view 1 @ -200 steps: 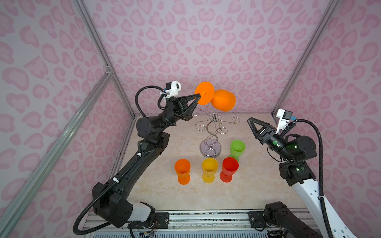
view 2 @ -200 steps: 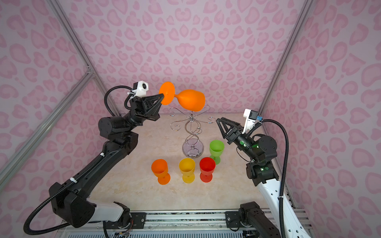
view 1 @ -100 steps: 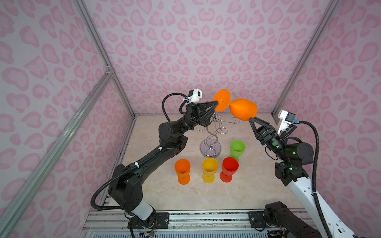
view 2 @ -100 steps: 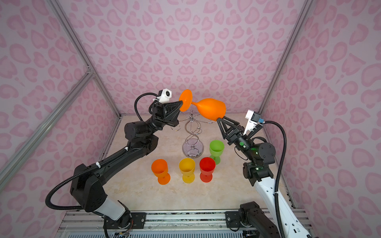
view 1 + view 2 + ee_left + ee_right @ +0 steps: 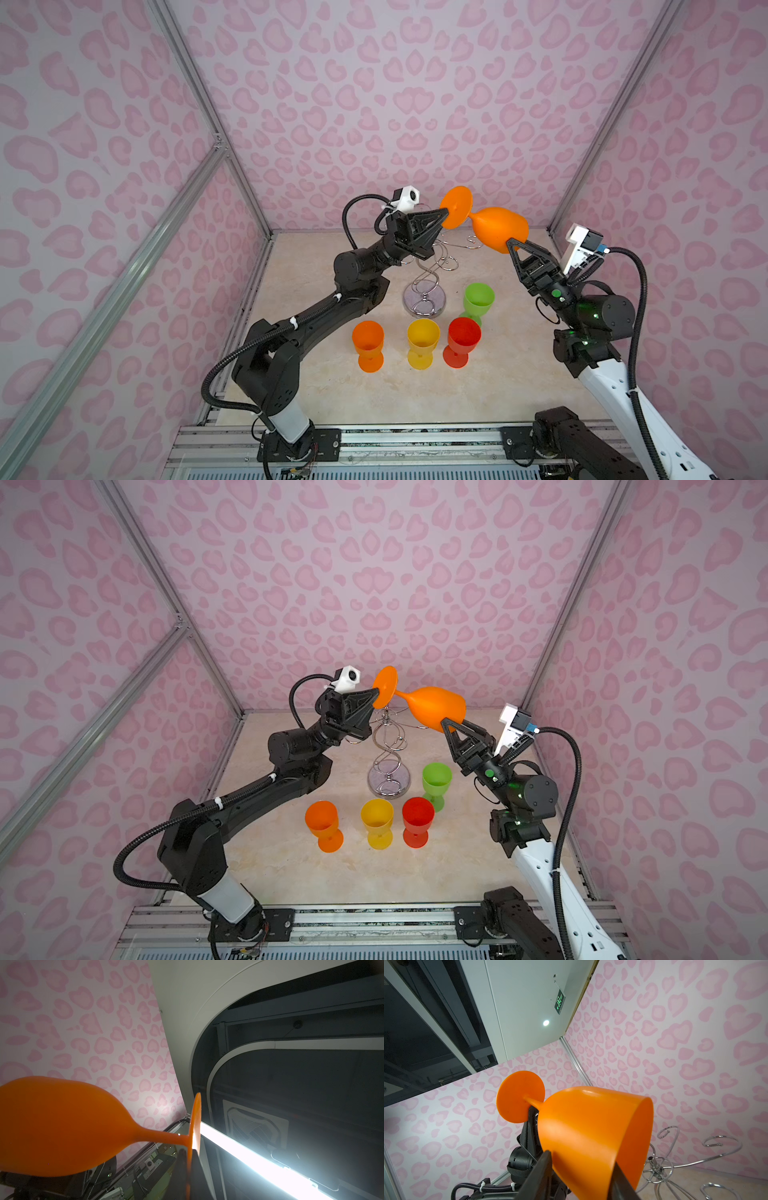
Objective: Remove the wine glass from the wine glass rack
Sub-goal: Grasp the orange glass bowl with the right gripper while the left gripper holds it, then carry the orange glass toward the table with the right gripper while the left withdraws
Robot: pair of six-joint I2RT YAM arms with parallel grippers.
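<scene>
- Wine glass [image 5: 498, 226] [image 5: 436, 708]: orange, held in the air on its side above the rack, touching none of the wires. In both top views its round foot points toward the left arm and its open mouth toward the right arm.
- Left gripper [image 5: 444, 214] [image 5: 376, 694]: clamped together on the edge of the foot. In the left wrist view the thin disc of the wine glass [image 5: 62, 1126] stands edge-on between the two dark fingers of the gripper [image 5: 190, 1159].
- Right gripper [image 5: 515, 245] [image 5: 446, 723]: raised to the lower side of the bowl, near the rim. In the right wrist view its fingers [image 5: 546, 1159] flank the wine glass [image 5: 591, 1126], one outside the wall and the other across the mouth; whether they press firmly or only touch cannot be told.
- Rack [image 5: 424, 286] [image 5: 388, 750] [image 5: 660, 1167]: chrome wire stand with a curved stem, upright on its round base on the table [image 5: 374, 395], carrying no glass on its curled arms.
- Orange cup [image 5: 368, 338], yellow cup [image 5: 423, 334] and red cup [image 5: 464, 334]: upright in a row in front of the rack.
- Green cup [image 5: 478, 297]: upright just beside the base of the rack, behind the red cup.
</scene>
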